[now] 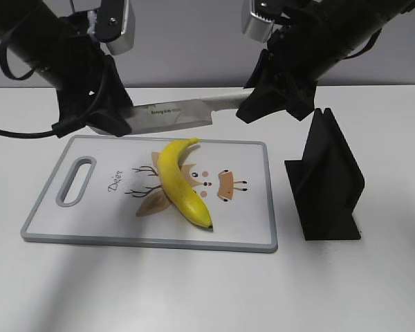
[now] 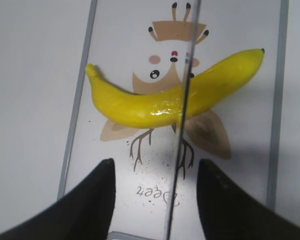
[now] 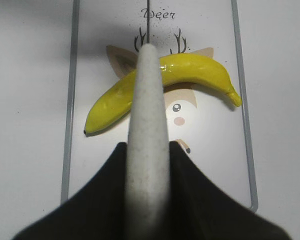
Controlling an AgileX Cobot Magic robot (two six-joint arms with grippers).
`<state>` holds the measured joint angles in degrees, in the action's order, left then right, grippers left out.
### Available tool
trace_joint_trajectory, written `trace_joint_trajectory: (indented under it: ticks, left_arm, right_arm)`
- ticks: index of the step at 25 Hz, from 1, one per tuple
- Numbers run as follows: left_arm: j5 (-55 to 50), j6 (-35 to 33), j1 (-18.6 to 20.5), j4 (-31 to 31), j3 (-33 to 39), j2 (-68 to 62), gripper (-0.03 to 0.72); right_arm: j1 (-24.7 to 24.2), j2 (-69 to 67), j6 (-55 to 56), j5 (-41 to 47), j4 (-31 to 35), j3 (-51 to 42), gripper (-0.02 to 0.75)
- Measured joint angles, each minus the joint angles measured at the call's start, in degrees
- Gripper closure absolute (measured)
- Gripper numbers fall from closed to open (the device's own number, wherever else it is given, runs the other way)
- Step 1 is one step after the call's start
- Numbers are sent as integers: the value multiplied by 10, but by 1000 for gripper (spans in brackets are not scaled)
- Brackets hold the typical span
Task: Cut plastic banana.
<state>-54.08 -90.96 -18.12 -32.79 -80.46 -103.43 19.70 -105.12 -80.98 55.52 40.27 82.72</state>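
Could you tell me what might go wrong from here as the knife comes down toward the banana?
The plastic banana lies loose and curved on the cutting board, unheld, so it may roll or slide under the blade. The right claw alone grips the knife by its handle; the left claw straddles the blade tip, open, risking contact.

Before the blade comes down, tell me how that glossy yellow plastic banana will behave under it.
The curved, glossy yellow plastic banana lies loose on the grey-rimmed cutting board, nothing pinning it, so it may well pivot or slide. Its shiny skin looks slippery under the knife. It probably keeps its shape, being moulded.
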Motion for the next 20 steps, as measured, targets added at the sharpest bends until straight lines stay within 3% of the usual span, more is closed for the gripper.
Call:
trace_joint_trajectory:
  ticks: [3,8,9,12,20]
  left_arm:
    - [4,-1,0,12,-1,-1,228]
    - [3,-1,0,15,-2,-1,601]
    - [1,-1,0,15,-2,-1,645]
    - [0,-1,0,19,-3,-1,685]
    - [-2,47,-4,38,-3,-9,688]
  right_arm:
    - [-2,0,0,0,0,0,558]
    - [-3,0,0,-5,1,0,558]
    - [-3,0,0,-7,1,0,558]
    - [-3,-1,-6,-15,-1,0,558]
    - [-3,-51,-8,-22,-26,3,558]
